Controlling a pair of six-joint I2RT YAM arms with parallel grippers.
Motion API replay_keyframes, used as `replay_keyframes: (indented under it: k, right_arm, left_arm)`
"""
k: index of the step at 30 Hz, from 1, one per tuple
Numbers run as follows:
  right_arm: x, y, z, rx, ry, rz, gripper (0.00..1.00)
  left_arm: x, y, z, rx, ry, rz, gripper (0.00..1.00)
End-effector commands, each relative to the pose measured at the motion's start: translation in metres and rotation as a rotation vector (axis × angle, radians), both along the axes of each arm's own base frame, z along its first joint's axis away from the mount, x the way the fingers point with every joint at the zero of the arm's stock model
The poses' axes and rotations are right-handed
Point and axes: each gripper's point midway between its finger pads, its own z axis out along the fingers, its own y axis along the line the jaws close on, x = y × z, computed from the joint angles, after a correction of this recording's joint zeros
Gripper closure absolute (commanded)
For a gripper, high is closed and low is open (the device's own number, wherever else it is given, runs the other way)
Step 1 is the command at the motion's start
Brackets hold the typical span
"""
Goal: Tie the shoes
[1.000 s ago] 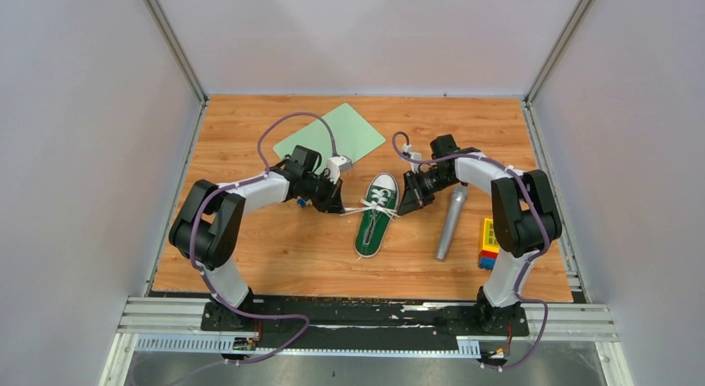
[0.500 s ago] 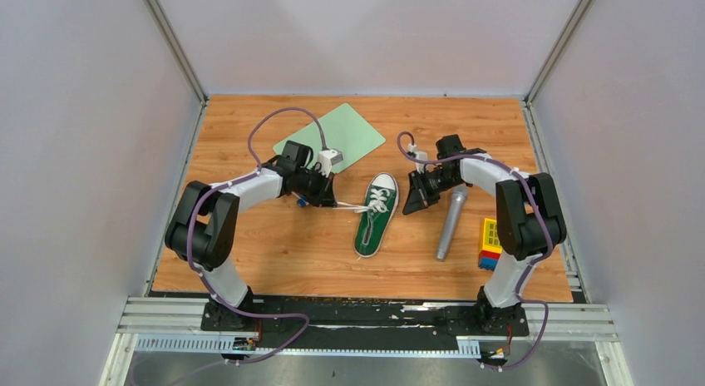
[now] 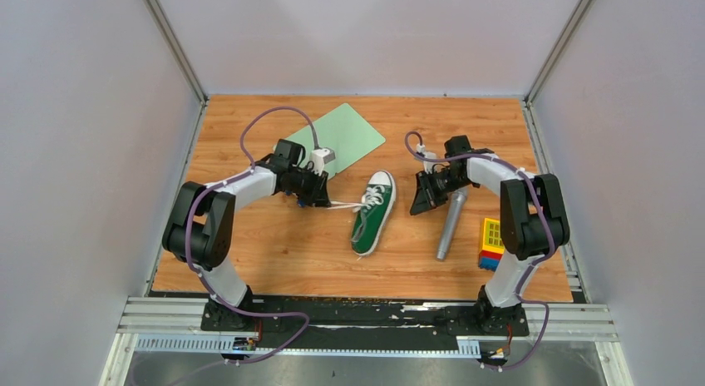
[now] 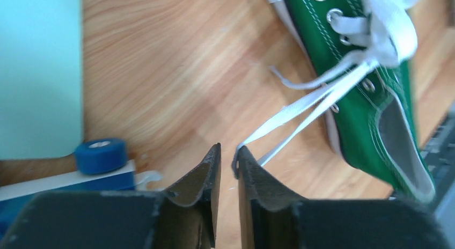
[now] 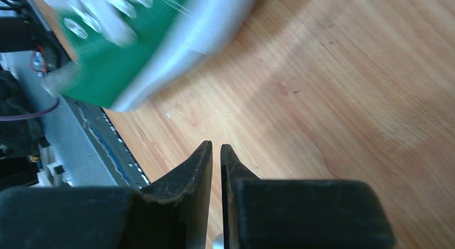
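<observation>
- Green canvas low-top sneaker with white rubber sole and white laces point(image 3: 372, 213) is lying on the wooden tabletop point(image 3: 274, 253) between the two arms, its toe pointing away from the bases.
- Left gripper point(image 3: 326, 202) is hanging just left of it with jaws parted a crack. A white lace loop point(image 4: 306, 103) is stretching from the eyelets and touching one fingertip point(image 4: 252, 174).
- Right gripper point(image 3: 416, 208) is hovering between the sneaker and a grey cylindrical microphone point(image 3: 449, 224), its jaws parted a crack with nothing between them.
</observation>
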Motion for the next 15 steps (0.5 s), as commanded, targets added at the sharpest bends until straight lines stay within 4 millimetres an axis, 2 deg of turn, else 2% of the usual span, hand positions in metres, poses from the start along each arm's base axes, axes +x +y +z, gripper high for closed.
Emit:
replay_keyframes:
  k: [1, 4, 7, 10, 12, 15]
  right_arm:
    - [0.009, 0.020, 0.050, 0.128, -0.051, 0.005, 0.79]
    - [0.007, 0.022, 0.057, 0.139, -0.005, -0.009, 0.64]
    - [0.001, 0.023, 0.051, 0.135, 0.094, -0.065, 0.51]
    - [-0.015, 0.030, 0.048, 0.205, 0.234, -0.112, 0.38]
    - [-0.021, 0.037, 0.049, 0.252, 0.324, -0.156, 0.37]
    - [-0.016, 0.040, 0.041, 0.243, 0.335, -0.165, 0.40]
  left_arm:
    - [-0.001, -0.039, 0.047, -0.212, -0.044, -0.119, 0.66]
    - [0.003, -0.046, 0.063, -0.247, -0.045, -0.117, 0.54]
    - [0.008, -0.048, 0.078, -0.250, -0.061, -0.129, 0.52]
    - [0.006, -0.048, 0.087, -0.248, -0.048, -0.144, 0.50]
    - [0.005, -0.047, 0.092, -0.243, -0.052, -0.152, 0.50]
    - [-0.006, -0.048, 0.090, -0.257, -0.074, -0.227, 0.49]
